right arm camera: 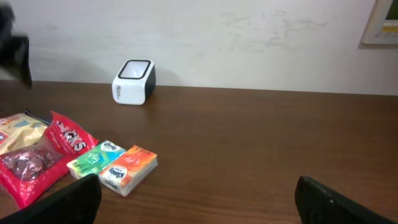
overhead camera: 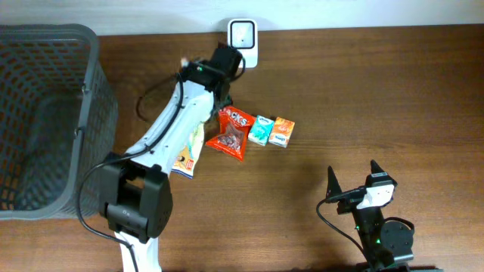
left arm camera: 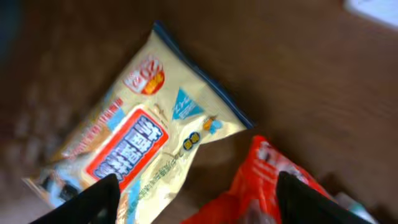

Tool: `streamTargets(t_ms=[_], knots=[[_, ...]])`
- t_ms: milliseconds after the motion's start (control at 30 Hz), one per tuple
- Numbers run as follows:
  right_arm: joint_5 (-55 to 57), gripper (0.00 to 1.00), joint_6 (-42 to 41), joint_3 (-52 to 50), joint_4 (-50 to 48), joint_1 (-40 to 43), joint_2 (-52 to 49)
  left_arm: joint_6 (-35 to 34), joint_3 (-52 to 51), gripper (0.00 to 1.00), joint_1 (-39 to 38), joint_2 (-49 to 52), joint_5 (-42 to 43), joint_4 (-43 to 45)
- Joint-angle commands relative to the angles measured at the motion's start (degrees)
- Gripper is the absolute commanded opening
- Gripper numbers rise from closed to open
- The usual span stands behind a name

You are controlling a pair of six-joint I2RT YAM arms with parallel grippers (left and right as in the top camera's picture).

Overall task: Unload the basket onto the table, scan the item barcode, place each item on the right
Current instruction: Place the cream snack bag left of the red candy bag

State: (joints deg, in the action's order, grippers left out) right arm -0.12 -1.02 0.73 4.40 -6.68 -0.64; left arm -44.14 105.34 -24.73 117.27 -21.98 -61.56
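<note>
Cream-yellow plastic snack bag (overhead camera: 187,161): on table, left of red crinkly packet (overhead camera: 233,132), nearer than white box scanner (overhead camera: 242,34).
Left gripper (left arm camera: 198,183): jaws wide, empty, over bag; pinch one edge, barcode facing scanner.
Right gripper (right arm camera: 196,190): jaws wide, empty, near right.
</note>
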Motion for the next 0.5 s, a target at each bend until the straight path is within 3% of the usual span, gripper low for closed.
streamTargets(t_ms=[0, 33, 100, 200, 267, 367, 467], knots=[[-0.09, 0.98, -0.09, -0.42, 0.17, 0.33, 0.33, 10.21, 10.82, 0.77, 0.07, -5.35, -1.92, -5.09], [-0.11, 0.99, -0.09, -0.42, 0.17, 0.33, 0.33, 12.24, 12.55, 0.76, 0.59, -6.49, -1.95, -6.43], [-0.09, 0.98, -0.11, -0.42, 0.17, 0.33, 0.33, 18.16, 13.35, 0.60, 3.15, -9.38, -2.36, -8.90], [-0.09, 0.99, -0.09, -0.42, 0.17, 0.33, 0.33, 20.13, 13.35, 0.07, 9.49, -11.30, -6.36, -13.99], [-0.11, 0.98, -0.11, -0.42, 0.17, 0.33, 0.33, 20.22, 13.31, 0.00, 13.33, -11.28, -5.77, -16.44], [-0.11, 0.99, -0.11, -0.42, 0.17, 0.33, 0.33, 20.26, 13.29, 0.00, 18.47, -11.37, 1.68, -18.25], [-0.09, 0.98, -0.09, -0.42, 0.17, 0.33, 0.33, 20.26, 13.55, 0.10, 19.28, -13.81, 4.68, -18.16]])
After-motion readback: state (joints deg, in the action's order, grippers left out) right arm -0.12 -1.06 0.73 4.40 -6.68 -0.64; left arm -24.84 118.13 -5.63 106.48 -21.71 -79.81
